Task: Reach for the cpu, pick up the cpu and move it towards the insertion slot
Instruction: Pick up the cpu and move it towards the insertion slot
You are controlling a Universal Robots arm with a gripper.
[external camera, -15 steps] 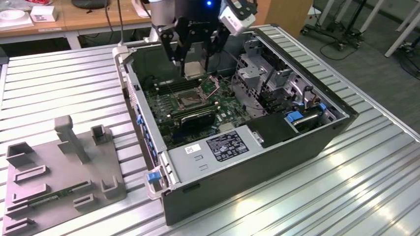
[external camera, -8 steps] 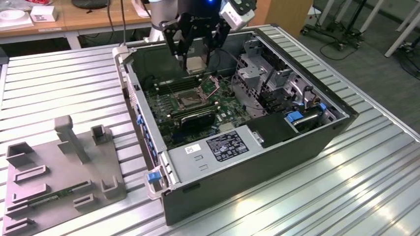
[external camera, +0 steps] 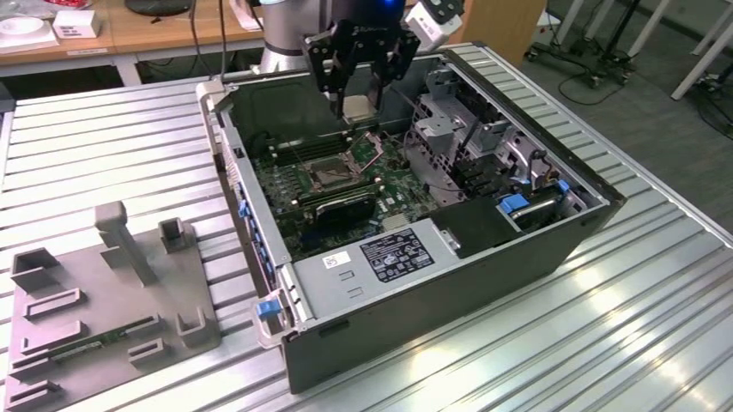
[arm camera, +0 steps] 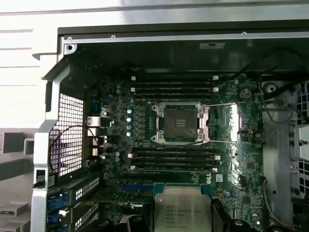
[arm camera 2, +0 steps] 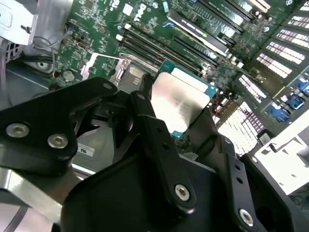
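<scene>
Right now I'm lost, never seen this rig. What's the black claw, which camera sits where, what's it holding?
The black claw is the robot arm's gripper. It hangs over an open dark computer case lying on a ribbed metal table.

One picture comes from a camera off the arm that sees the whole scene. The other two come from cameras on the arm's wrist, looking down into the case.

The gripper is shut on the cpu, a small square plate with a silvery face, seen in both wrist views.

Below, on the green circuit board, sits the insertion slot, a dark square socket in a silvery frame, still empty.

A grey plastic tray lies at the exterior view's left.
</scene>
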